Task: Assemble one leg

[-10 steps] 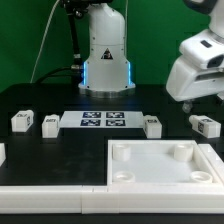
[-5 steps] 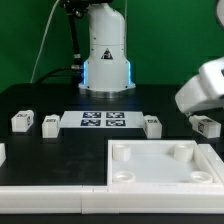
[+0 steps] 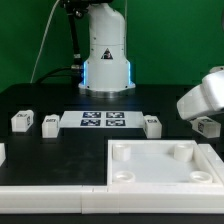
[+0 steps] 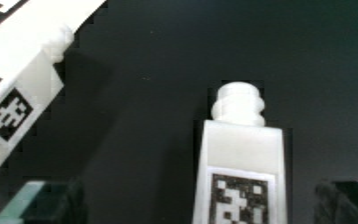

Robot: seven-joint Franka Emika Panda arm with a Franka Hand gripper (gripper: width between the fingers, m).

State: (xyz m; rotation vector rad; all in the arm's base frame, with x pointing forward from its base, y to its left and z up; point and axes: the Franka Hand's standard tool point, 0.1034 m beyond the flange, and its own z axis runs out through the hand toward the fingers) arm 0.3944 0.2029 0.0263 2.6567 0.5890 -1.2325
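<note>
Black tabletop (image 3: 60, 100), green backdrop (image 3: 25, 40); at the exterior view's right the gripper (image 4: 194, 204) hangs wide open and empty over the leg (image 4: 247, 165), seemingly clear of it; the leg's long axis lies square across the gripper's closing line.

Exterior frontal; wrist close above leg (image 4: 243, 150)

White leg (image 4: 247, 150) bearing a black-and-white square-patterned tag (image 4: 243, 200). Black table (image 3: 60, 100). White tray (image 3: 150, 146), lower right of the exterior view. Green backdrop (image 3: 25, 40), upper left.
</note>
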